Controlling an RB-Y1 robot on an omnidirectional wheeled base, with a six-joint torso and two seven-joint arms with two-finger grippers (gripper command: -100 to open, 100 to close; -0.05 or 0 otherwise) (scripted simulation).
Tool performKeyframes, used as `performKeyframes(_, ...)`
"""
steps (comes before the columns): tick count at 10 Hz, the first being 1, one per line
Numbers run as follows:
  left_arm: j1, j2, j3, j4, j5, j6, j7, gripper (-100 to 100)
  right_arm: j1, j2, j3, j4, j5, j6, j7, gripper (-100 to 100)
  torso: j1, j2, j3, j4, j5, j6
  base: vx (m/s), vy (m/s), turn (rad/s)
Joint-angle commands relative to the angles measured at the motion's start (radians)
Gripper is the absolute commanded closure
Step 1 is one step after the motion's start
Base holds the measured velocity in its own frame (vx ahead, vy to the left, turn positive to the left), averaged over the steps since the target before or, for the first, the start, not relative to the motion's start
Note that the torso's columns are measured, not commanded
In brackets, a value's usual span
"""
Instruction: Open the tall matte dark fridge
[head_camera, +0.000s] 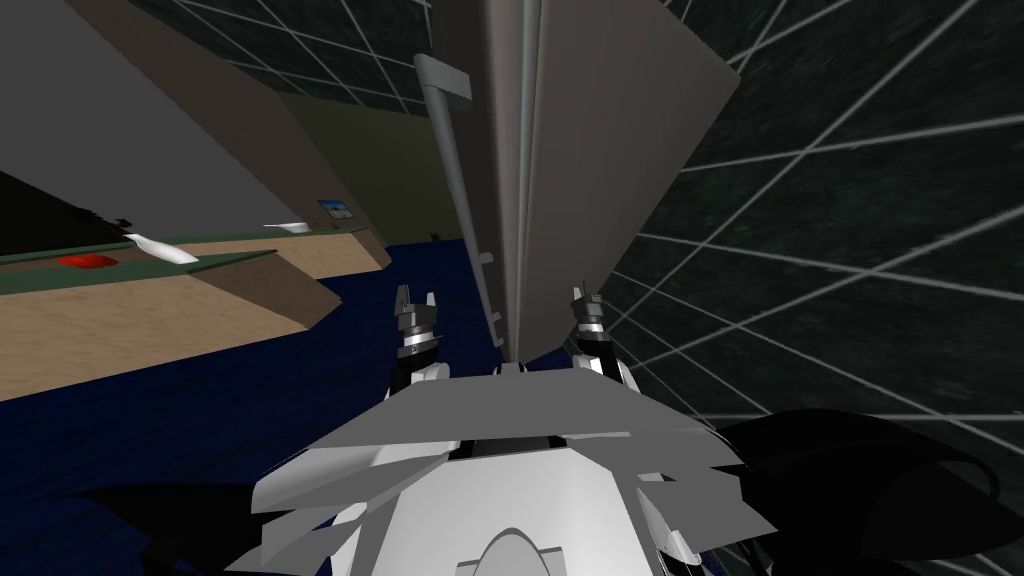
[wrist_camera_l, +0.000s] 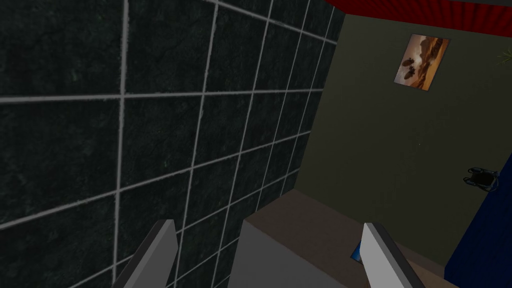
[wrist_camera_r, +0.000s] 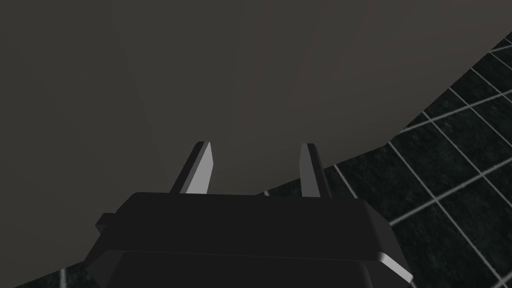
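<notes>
Fridge ahead, left gripper spread, right gripper spread

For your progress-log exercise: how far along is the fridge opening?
Done: the robot stands at the fridge. In hand: nothing; the left gripper and right gripper hang open, both off the handle. Left: grip the handle and pull it open.

Home kitchen: tall fridge, counter, dark tiled wall.
</notes>
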Motion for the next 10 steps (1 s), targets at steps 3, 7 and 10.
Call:
performKeyframes(3, 0.0, 0.0, 0.0, 0.001, 0.0, 0.0, 0.0, 0, -0.014, -0.126, -0.039, 0.024, 0.029, -0.009, 0.033, -100, 0.001, 0.045, -0.093, 0.046, 0.0, 0.0, 0.005, 0.041, -0.054)
performKeyframes(7, 0.0, 0.0, 0.0, 0.001, 0.0, 0.0, 0.0, 0, -0.024, -0.226, -0.071, 0.041, 0.054, -0.016, 0.059, -100, 0.0, 0.046, -0.094, 0.047, 0.0, 0.0, 0.004, 0.045, -0.046)
performKeyframes(10, 0.0, 0.0, 0.0, 0.001, 0.0, 0.0, 0.0, 0, -0.036, -0.315, -0.11, 0.059, 0.085, -0.025, 0.091, -100, 0.0, 0.047, -0.094, 0.047, 0.0, 0.0, -0.001, 0.042, -0.055)
